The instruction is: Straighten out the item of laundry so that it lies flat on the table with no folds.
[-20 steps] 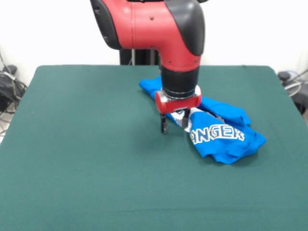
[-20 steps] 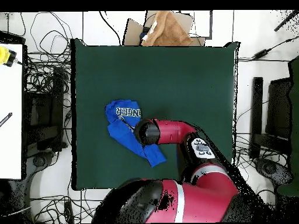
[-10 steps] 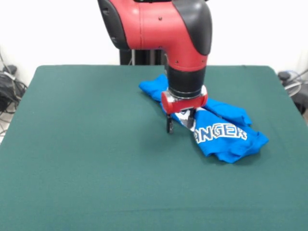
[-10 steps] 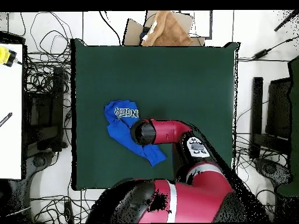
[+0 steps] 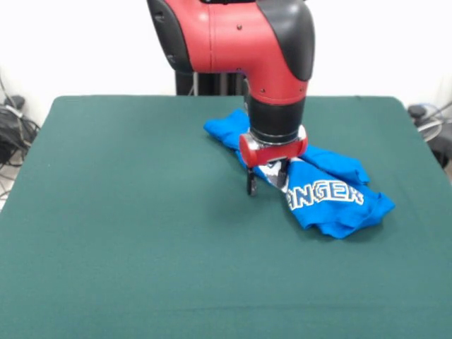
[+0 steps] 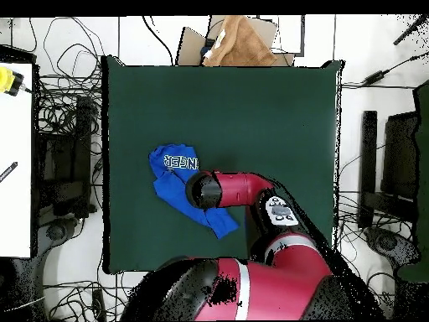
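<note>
The gripper (image 5: 265, 182) is hanging low at the T-shirt's (image 5: 332, 201) nine-o'clock edge, its fingers standing apart with one tip clear of the cloth and nothing visibly pinched. The T-shirt is lying bunched and folded at about three o'clock from the middle of the table (image 5: 127, 233), so the flattening is looking barely begun. No containers are on the table.

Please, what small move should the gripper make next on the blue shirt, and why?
Probably close the fingers on the shirt's edge. The gripper stands low and open at the near-left edge of the item of laundry, which lies bunched and folded on the table. One finger is on bare felt, the other against the cloth.
</note>
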You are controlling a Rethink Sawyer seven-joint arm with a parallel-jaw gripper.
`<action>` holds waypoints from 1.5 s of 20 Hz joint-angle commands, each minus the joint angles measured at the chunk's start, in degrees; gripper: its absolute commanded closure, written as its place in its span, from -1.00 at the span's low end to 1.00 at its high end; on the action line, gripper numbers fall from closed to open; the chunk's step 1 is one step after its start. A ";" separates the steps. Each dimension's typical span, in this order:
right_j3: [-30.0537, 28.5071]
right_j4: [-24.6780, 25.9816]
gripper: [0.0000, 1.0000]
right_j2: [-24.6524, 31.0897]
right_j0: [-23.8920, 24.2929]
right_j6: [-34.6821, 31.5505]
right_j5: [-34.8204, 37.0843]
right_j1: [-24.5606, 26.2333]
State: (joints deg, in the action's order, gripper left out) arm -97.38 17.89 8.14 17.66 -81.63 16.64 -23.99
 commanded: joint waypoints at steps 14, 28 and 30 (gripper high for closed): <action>-3.98 -3.53 -1.00 2.48 -1.70 -10.70 -0.43 1.52; -3.86 -3.05 -1.00 0.57 -3.22 -11.37 -0.71 1.59; -3.91 -3.41 -1.00 0.36 -3.52 -11.70 -0.20 1.38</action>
State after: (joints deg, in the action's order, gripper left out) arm -98.18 16.68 7.78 16.88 -81.63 16.62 -23.99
